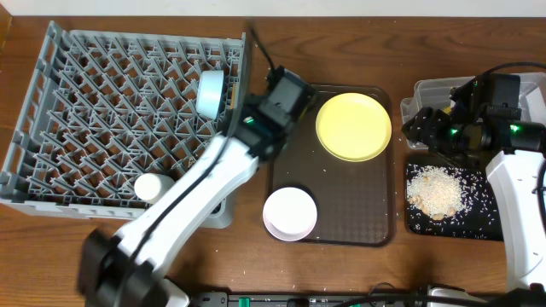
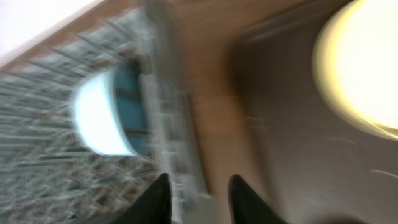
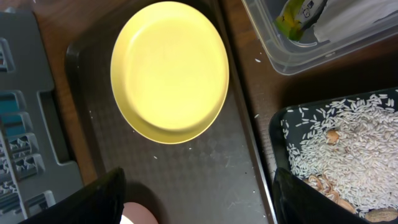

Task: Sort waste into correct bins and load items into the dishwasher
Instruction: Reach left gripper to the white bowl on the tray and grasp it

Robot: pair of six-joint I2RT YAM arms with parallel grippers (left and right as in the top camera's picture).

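Overhead first: loading looks to be the step in hand, since the light blue bowl (image 1: 211,92) is already stood on edge against the right wall of the grey dish rack (image 1: 85,128), towards its far right corner, and the left gripper (image 1: 281,85) is moving just outside that wall, by the far left corner of the brown serving tray (image 1: 358,200); the yellow plate (image 1: 353,126) is sat at the tray's far right corner and the white bowl (image 1: 290,213) at its near edge, so one of those is probably due next, and a flat smooth plate would likely need to be pinched by its thin rim tbh; the right gripper (image 1: 418,128) is hung between the clear tub (image 1: 422,89) and the black tray (image 1: 409,223), where the rice scraps (image 1: 437,189) are heaped; left wrist view, badly blurred: the fingers (image 2: 158,199) are seen a narrow gap apart with nothing held, the rack's latticed wall beyond them, the glossy blue bowl to the left; right wrist view: the jaws are spread wide and empty over the tray's pebbled surface, the round matte plate is seen ahead, and the crinkly green-and-orange wrapper (image 3: 297,14) is lying in the see-through tub.
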